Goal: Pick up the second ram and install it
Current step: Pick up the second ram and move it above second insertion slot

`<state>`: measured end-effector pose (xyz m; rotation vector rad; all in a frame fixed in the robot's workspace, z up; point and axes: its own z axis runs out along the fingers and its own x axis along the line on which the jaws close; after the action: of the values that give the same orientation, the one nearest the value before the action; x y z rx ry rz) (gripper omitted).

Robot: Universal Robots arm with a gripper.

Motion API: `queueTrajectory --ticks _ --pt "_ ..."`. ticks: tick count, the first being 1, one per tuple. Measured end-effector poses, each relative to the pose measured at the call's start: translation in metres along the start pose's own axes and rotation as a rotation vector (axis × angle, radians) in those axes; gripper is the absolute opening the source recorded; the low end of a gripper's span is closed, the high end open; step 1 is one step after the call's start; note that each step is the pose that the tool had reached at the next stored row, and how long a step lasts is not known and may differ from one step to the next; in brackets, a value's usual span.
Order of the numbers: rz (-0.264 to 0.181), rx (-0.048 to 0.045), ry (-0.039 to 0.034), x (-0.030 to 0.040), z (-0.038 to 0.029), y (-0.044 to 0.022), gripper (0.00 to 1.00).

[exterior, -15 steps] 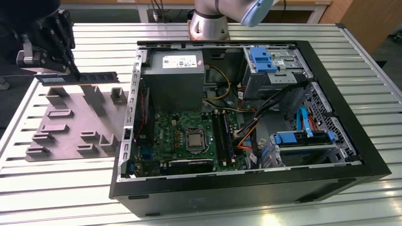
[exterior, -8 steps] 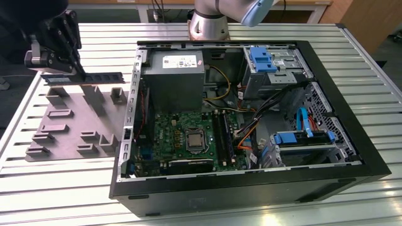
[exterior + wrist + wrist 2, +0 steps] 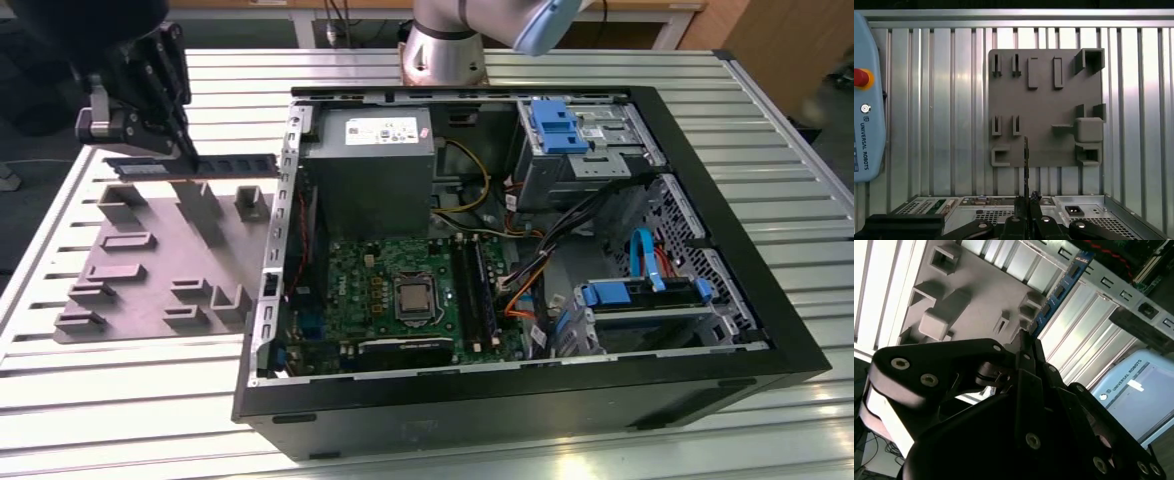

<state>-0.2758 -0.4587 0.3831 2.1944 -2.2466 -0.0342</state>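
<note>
The second ram (image 3: 200,166) is a long thin blue stick with black chips, held level above the far edge of the grey holder plate (image 3: 147,262), at the exterior view's left. My gripper (image 3: 184,160) is shut on it near its middle. In the second wrist view the blue stick (image 3: 1056,292) runs out from the closed fingertips of the gripper (image 3: 1026,337). In the first wrist view the ram (image 3: 1026,160) appears edge-on as a thin dark line over the holder plate (image 3: 1046,107), rising from the gripper (image 3: 1029,199).
An open black computer case (image 3: 534,395) lies to the right of the plate, with a green motherboard (image 3: 354,285), dark memory slots (image 3: 474,290), a grey power supply (image 3: 367,150) and blue drive brackets (image 3: 561,125). A teach pendant (image 3: 866,100) lies on the slatted metal table (image 3: 120,390).
</note>
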Motion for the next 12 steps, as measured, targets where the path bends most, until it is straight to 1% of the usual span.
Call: queueTrajectory --ticks 12 --pt "0.0 0.0001 -0.0001 -0.0011 0.0 -0.0472 0.14"
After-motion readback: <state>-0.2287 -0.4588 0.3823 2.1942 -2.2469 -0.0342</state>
